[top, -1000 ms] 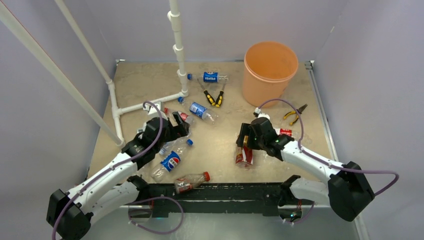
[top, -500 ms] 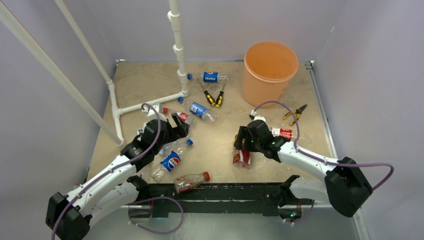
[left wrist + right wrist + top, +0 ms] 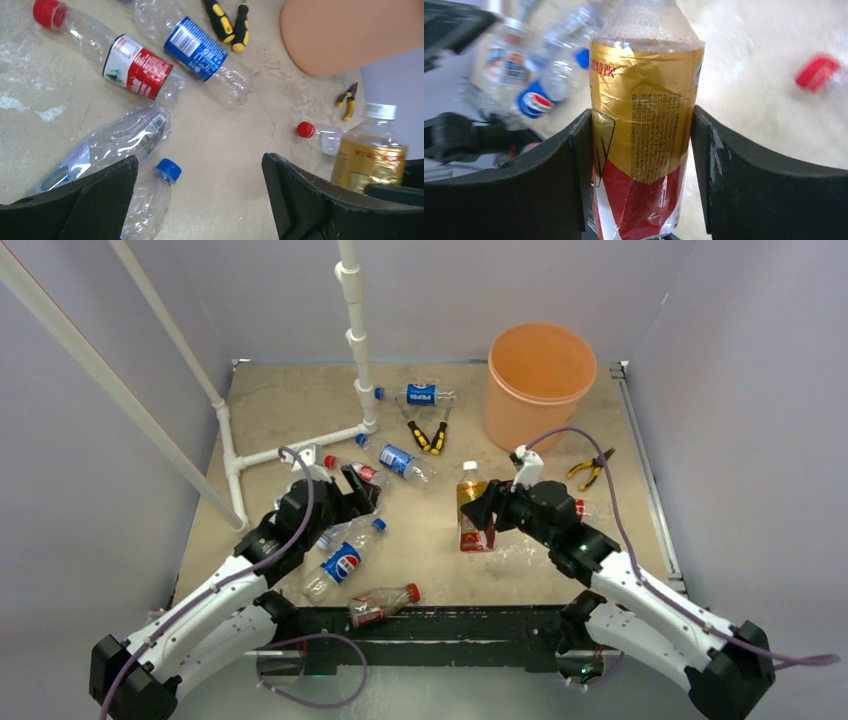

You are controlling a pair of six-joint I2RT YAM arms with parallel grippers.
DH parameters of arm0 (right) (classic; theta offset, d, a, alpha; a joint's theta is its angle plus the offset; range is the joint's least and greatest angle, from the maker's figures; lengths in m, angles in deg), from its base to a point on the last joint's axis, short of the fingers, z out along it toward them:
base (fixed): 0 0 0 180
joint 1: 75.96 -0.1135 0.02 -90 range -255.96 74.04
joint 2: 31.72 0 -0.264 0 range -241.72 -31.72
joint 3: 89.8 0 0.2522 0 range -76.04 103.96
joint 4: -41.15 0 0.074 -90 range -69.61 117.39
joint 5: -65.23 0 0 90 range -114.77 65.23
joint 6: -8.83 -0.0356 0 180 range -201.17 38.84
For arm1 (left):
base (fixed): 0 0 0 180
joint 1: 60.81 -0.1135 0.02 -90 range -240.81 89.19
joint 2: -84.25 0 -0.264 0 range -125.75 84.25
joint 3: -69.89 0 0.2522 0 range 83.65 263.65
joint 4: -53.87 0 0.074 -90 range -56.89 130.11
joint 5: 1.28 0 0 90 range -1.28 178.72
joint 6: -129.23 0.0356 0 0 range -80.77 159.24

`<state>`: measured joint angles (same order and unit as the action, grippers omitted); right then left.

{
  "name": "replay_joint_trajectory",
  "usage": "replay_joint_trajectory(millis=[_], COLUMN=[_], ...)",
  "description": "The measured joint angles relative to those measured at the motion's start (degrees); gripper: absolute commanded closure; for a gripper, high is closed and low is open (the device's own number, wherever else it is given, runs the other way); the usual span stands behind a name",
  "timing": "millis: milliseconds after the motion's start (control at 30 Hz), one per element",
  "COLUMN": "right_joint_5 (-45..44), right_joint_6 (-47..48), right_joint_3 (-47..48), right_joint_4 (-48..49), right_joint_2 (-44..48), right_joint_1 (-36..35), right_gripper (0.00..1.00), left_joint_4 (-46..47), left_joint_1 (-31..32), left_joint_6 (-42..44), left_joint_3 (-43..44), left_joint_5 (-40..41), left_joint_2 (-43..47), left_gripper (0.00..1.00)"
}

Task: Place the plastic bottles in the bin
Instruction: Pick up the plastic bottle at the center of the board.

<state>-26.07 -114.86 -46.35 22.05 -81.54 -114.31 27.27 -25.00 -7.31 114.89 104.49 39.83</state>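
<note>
1. The right gripper (image 3: 641, 150) pinches a clear plastic bottle with a gold-and-red label and a white cap (image 3: 469, 502). Its fingers press on opposite sides of the label at mid-height. The grip holds the bottle upright, and I judge it suits carrying the bottle neck-up.
2. That bottle is near the middle of the bench (image 3: 290, 405). The round orange plastic bin (image 3: 525, 420) stands by the far right corner, well apart from it, so the carry is not yet made.
3. The left gripper (image 3: 200, 172) is spread wide and holds nothing. It hangs near the left edge over a clear bottle with a red label and red cap (image 3: 135, 65), with a clear blue-labelled bottle (image 3: 196, 48) beside it. It looks poised to take the held bottle from the right gripper.
4. More bottles lie on their sides:
   - A clear bottle with a round blue logo (image 3: 343, 563) lies toward the near edge.
   - A clear red-capped bottle (image 3: 382, 602) lies at the near edge.
   - A blue-labelled bottle (image 3: 422, 394) lies by the far edge, with the yellow-and-black screwdrivers (image 3: 428, 436) just in front of it.
5. The held bottle's base is cut off in the right wrist view, so I cannot tell whether it rests on the bench or is lifted. The background there is blurred. The right arm partly covers a small red-labelled bottle (image 3: 573, 506). No bottle shows inside the bin.
</note>
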Motion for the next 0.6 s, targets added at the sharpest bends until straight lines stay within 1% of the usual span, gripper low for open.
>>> replay_joint_trajectory(millis=[100, 200, 300, 400, 500, 600], right_joint_5=[4.07, 6.97, 9.18, 12.66, 16.28, 19.37], right_joint_6=[3.04, 5.18, 5.92, 4.74, 2.27, -1.46], right_joint_3=[0.44, 1.49, 2.75, 2.84, 2.08, -0.46], right_joint_4=[4.31, 9.38, 14.21, 19.26, 25.79, 34.93], right_joint_2=[6.56, 11.61, 13.73, 14.21, 13.70, 12.94], right_joint_1=[-0.02, -0.09, -0.22, -0.22, -0.22, -0.24], right_gripper=[0.46, 0.46, 0.48, 0.50, 0.51, 0.51], left_joint_4=[1.68, 6.84, 17.27, 28.98, 37.99, 47.67], left_joint_1=[0.00, 0.00, 0.00, 0.00, 0.00, 0.00], left_joint_6=[0.90, 2.14, 3.28, 3.76, 3.67, 1.81], left_joint_3=[0.46, 0.44, -0.92, -3.41, -3.89, -4.76], left_joint_5=[-0.87, -3.87, -9.88, -17.46, -25.20, -33.92], left_joint_2=[1.42, 4.66, 8.83, 11.76, 10.12, 5.09], left_gripper=[0.03, 0.01, 0.01, 0.01, 0.01, 0.01])
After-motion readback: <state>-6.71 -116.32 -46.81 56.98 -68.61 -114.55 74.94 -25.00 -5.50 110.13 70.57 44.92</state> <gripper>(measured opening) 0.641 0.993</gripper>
